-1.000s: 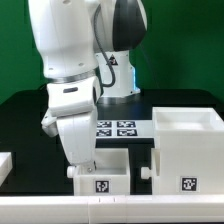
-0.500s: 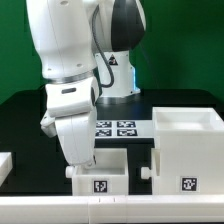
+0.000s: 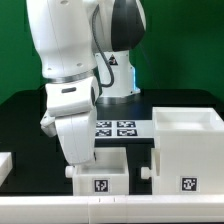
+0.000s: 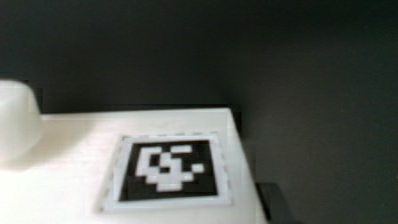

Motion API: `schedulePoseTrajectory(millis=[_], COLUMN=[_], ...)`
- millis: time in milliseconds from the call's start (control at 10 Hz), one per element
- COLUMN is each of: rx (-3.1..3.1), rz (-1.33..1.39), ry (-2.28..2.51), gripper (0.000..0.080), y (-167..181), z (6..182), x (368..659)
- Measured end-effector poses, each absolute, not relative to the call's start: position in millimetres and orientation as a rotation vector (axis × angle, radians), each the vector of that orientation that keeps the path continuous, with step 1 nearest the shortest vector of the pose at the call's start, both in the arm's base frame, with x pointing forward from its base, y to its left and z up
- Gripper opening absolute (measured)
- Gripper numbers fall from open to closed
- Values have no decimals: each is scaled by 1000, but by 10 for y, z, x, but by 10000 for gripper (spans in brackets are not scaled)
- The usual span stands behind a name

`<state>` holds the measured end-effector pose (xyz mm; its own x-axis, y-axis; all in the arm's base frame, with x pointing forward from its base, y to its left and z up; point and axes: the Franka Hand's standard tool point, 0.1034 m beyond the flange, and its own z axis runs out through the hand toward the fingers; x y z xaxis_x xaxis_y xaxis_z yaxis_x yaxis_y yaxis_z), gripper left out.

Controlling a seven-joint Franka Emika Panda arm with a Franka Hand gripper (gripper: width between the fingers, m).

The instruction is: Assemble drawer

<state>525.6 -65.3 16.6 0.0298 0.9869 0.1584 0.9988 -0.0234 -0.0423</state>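
A small white drawer tray (image 3: 100, 176) with a tag on its front and a knob (image 3: 70, 172) on its side stands at the front middle of the table. The large cube-shaped housing (image 3: 186, 148) stands just to the exterior view's right of it, with another knob (image 3: 148, 172) between the two. My gripper (image 3: 84, 163) reaches down at the tray's left end, and its fingers are hidden by the hand. In the wrist view a tagged white face (image 4: 169, 170) fills the lower left of the frame, with a rounded white knob (image 4: 11, 120) beside it. One dark fingertip (image 4: 269, 205) shows at its edge.
The marker board (image 3: 114, 128) lies behind the tray near the arm's base. Another white part (image 3: 4, 164) shows at the exterior view's left edge. A white ledge (image 3: 110, 207) runs along the table's front.
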Motion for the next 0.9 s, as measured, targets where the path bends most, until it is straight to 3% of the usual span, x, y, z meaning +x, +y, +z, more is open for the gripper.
schedulePoseTrajectory(millis=[500,900], rx=[-2149,-2199], rz=[-134,-131], ry=[-2164,-2122], gripper=[38,38], y=[-555,-303], z=[565,679], x=[5267,5336])
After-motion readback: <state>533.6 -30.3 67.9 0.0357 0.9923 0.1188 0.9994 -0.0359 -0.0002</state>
